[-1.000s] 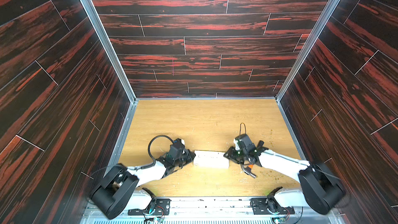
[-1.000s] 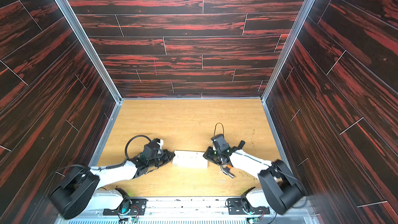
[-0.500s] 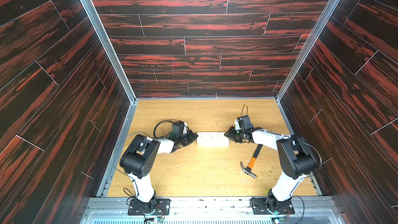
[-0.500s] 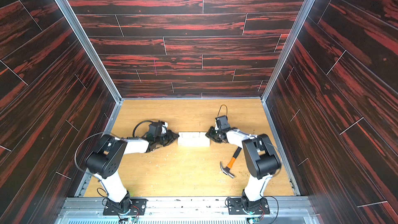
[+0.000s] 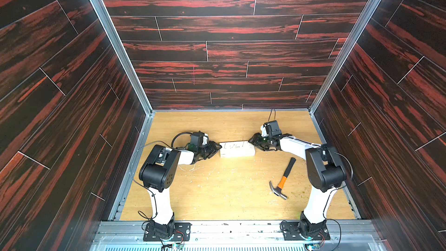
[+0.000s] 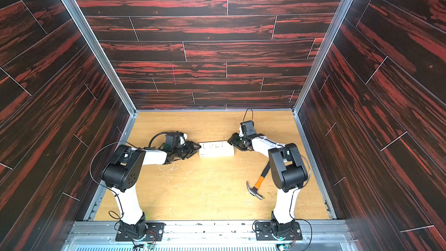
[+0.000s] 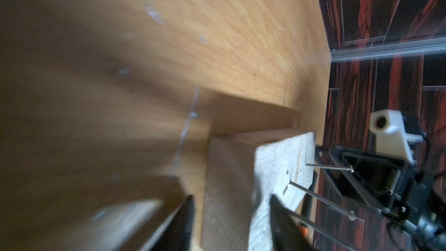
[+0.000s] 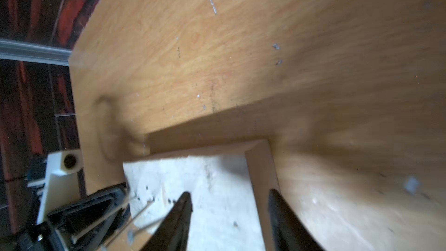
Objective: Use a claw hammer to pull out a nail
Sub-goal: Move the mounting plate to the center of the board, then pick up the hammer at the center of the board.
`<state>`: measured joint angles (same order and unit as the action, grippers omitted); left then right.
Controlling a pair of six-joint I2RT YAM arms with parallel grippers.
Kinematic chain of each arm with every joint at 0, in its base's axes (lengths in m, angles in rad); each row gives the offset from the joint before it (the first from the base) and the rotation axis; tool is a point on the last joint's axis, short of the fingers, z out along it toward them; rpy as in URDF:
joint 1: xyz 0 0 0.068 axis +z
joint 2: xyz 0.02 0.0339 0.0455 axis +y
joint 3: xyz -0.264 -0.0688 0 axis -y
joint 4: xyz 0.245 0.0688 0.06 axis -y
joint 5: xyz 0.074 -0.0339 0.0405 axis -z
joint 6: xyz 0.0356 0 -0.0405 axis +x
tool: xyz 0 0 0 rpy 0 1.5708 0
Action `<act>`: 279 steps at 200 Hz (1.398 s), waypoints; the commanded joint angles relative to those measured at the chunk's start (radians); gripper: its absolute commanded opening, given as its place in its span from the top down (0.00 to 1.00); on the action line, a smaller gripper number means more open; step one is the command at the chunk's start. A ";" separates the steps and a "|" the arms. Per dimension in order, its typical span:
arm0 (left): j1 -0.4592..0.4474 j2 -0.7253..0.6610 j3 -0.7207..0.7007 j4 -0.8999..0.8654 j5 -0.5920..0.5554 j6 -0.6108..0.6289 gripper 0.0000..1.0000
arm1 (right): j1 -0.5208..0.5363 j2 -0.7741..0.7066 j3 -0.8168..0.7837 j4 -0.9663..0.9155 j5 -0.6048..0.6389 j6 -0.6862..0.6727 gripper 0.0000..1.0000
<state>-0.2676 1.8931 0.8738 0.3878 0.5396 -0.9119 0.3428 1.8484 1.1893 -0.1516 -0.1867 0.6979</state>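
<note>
Top views, claw hammer [image 5: 282, 180] lying loose, left wrist, nails [image 7: 328, 167] in block [image 7: 229, 177]

Claw hammer [image 5: 282, 180] [image 6: 258, 182] lying flat on the table [image 5: 217, 189], right half.
Shiny silver head with forked claw nearest the front edge; orange neck; black handle angled back and slightly rightward.

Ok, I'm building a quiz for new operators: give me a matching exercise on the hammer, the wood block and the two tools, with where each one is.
Things: 1 hammer; 2 wood block; 3 left tool; 4 right tool.
Places: a between both tools, nails sticking up; b open, at the block's end away from the hammer; c flat on the table, unheld; d open, at the block's end nearer the hammer.
Pairs: 1-c; 2-a; 3-b; 4-d.
</note>
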 commanded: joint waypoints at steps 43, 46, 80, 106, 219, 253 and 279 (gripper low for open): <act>0.025 -0.361 -0.160 -0.173 -0.129 0.070 0.00 | -0.061 -0.496 -0.219 -0.356 0.288 -0.003 0.01; 0.024 -0.375 -0.168 -0.183 -0.142 0.070 0.00 | -0.069 -0.518 -0.236 -0.377 0.302 0.005 0.01; 0.004 -0.491 -0.225 -0.216 -0.205 0.061 0.00 | -0.194 -0.689 -0.430 -0.473 0.291 0.011 0.01; -0.044 -0.541 -0.218 -0.256 -0.237 0.089 0.00 | -0.269 -0.687 -0.502 -0.436 0.225 -0.006 0.05; -0.107 -0.535 -0.175 -0.321 -0.273 0.152 0.00 | -0.267 -0.421 -0.469 -0.365 0.260 -0.035 0.48; -0.108 -0.526 -0.170 -0.314 -0.261 0.148 0.00 | -0.240 -0.385 -0.471 -0.355 0.263 -0.030 0.49; -0.113 -0.533 -0.170 -0.320 -0.265 0.154 0.00 | -0.235 -0.366 -0.467 -0.353 0.267 -0.038 0.52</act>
<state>-0.3744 1.3689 0.6807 0.0750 0.2783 -0.7742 0.0994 1.4597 0.7300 -0.5034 0.0677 0.6685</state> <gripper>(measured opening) 0.999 0.491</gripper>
